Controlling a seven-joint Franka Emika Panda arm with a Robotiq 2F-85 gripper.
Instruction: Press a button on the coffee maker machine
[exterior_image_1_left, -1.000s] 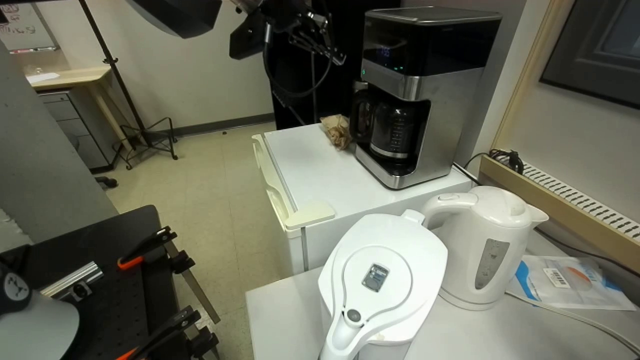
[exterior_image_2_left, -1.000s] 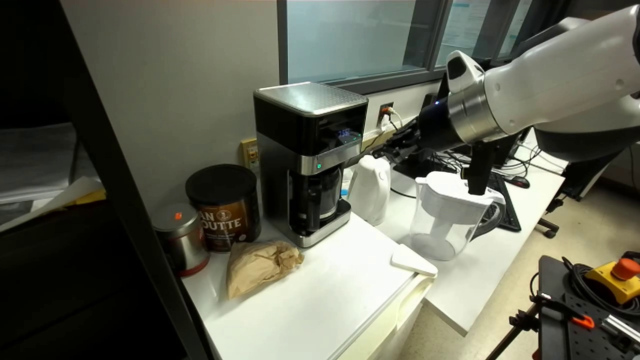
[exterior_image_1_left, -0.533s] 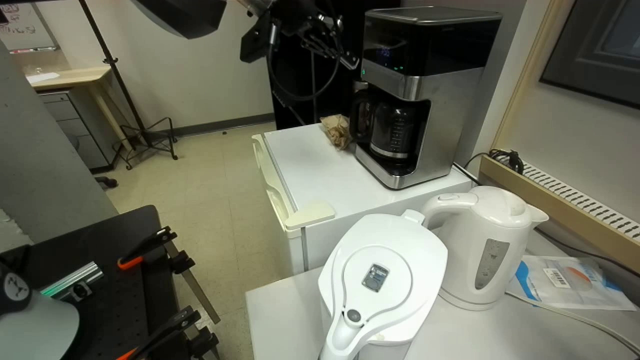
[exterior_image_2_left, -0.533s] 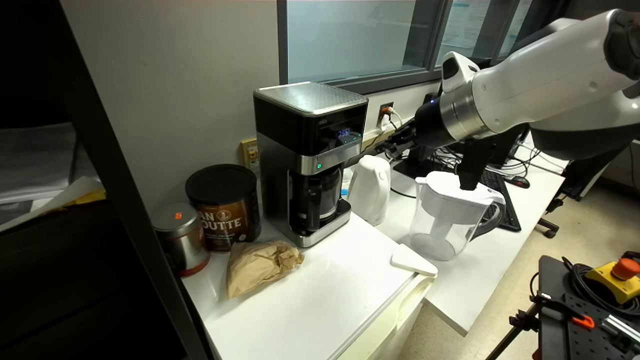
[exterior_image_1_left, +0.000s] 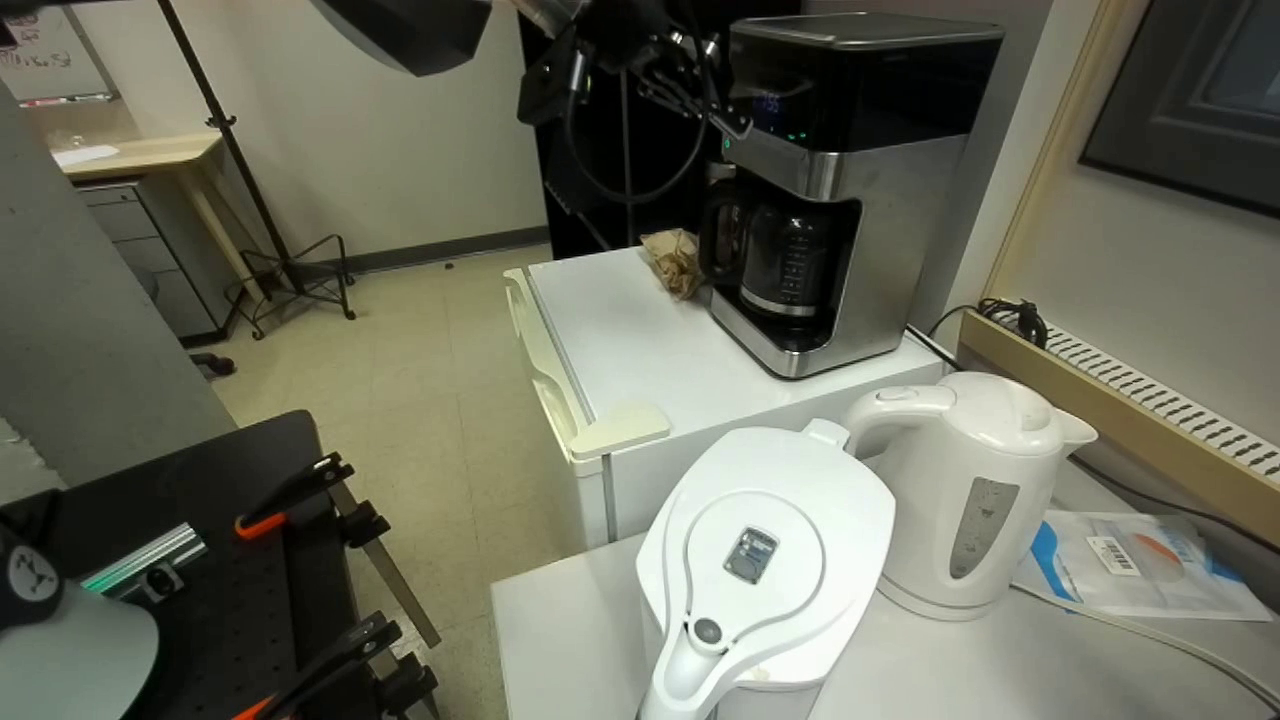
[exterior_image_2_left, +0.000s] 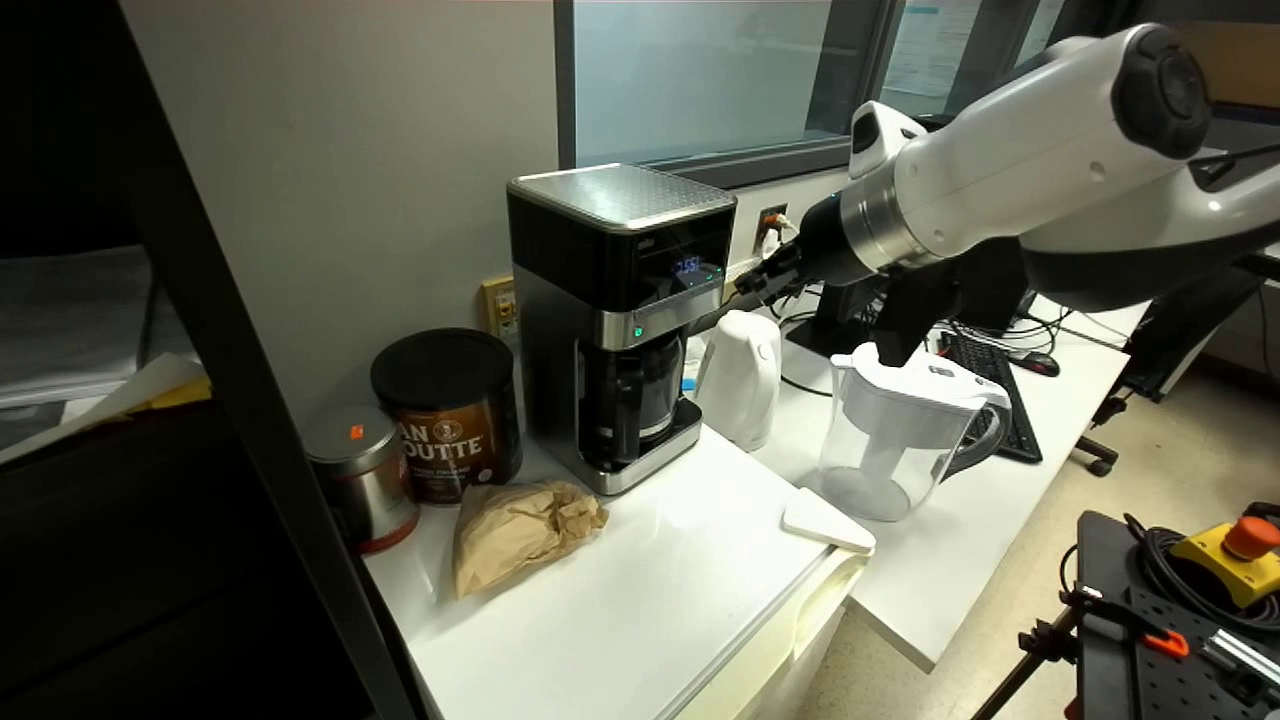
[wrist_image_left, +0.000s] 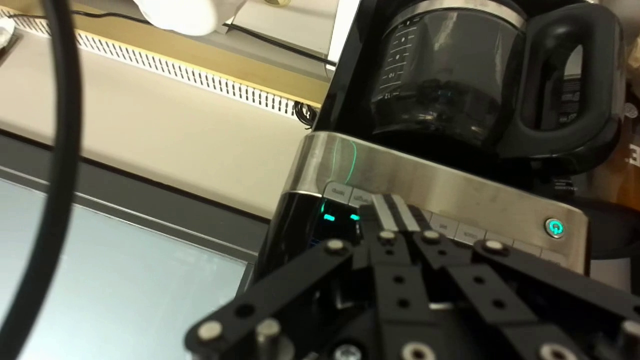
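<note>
A white robot arm (exterior_image_2_left: 1010, 170) spans the upper right of an exterior view, its end near the tall, boxy black-and-silver coffee maker (exterior_image_2_left: 615, 330) at centre. In the wrist view's lower centre, the black metal gripper (wrist_image_left: 395, 212), jaws together, overlaps a row of small silver buttons (wrist_image_left: 443, 224); contact cannot be told. With neighbours so close, a clean press likely needs careful alignment, then a slow, straight push.

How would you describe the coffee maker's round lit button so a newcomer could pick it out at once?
Find the tall black and silver coffee maker. Across its front, above the dark carafe, runs a silver band; go to its end nearest the carafe's handle. The round button there glows green, unlike the gray rectangular buttons in the row beside it.
</note>
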